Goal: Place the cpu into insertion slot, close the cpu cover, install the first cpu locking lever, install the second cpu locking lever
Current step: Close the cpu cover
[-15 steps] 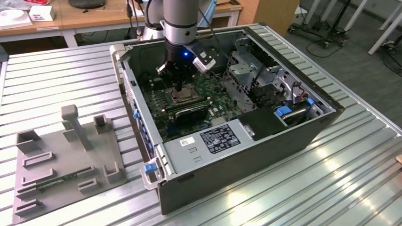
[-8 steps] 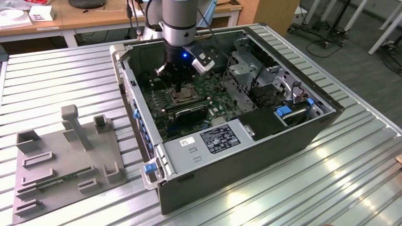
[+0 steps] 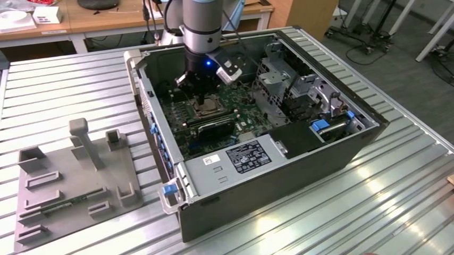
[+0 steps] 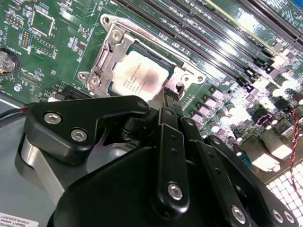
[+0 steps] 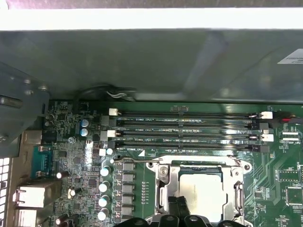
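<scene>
Silvery-tan cpu (image 4: 141, 78) (image 5: 201, 191) lies under the windowed cpu cover (image 4: 106, 52) (image 5: 163, 188) in both wrist views; my fingers (image 4: 170, 97), pinched together empty, sit at its rim; exterior view adds ribbed worktop (image 3: 64, 85).

Exterior view: I see an open computer case (image 3: 298, 175) lying on a ribbed metal table (image 3: 64, 90). On the exterior view's left, well apart from the case, is a grey fixture plate (image 3: 71, 183) with an upright post (image 3: 82, 141); a green board strip (image 3: 65, 204) lies in it. A wooden desk (image 3: 106, 18) stands behind. A blue latch (image 3: 168, 190) sits at the case's near corner.

First wrist view: I note a green motherboard (image 5: 61, 156), four long black memory slots (image 5: 184, 127) side by side and a row of silver capacitors (image 5: 104, 187).

Second wrist view: I make out a coin cell battery (image 4: 7, 61) and a red wire (image 4: 296, 127).
</scene>
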`<action>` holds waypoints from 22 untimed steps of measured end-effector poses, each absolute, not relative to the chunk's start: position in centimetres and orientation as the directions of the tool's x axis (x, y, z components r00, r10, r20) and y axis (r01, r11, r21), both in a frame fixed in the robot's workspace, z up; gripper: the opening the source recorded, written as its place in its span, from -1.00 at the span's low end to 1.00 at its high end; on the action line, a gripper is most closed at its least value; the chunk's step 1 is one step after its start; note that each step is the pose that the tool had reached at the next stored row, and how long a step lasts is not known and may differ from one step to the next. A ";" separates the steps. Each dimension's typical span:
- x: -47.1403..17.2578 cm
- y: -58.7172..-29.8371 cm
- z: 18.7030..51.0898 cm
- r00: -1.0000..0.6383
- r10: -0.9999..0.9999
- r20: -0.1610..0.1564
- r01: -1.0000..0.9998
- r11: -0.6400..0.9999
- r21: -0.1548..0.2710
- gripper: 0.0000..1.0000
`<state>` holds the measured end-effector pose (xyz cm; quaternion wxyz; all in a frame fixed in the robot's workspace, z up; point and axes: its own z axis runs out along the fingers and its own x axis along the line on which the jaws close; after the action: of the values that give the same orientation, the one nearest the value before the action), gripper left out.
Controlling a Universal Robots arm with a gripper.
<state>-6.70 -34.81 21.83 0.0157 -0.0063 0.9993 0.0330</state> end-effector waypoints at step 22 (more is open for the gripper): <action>-7.2 -34.8 20.7 -0.999 -0.012 -0.034 -0.014 0.998 0.069 -0.80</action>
<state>-7.23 -34.81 20.69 0.0166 -0.0065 0.9992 0.0348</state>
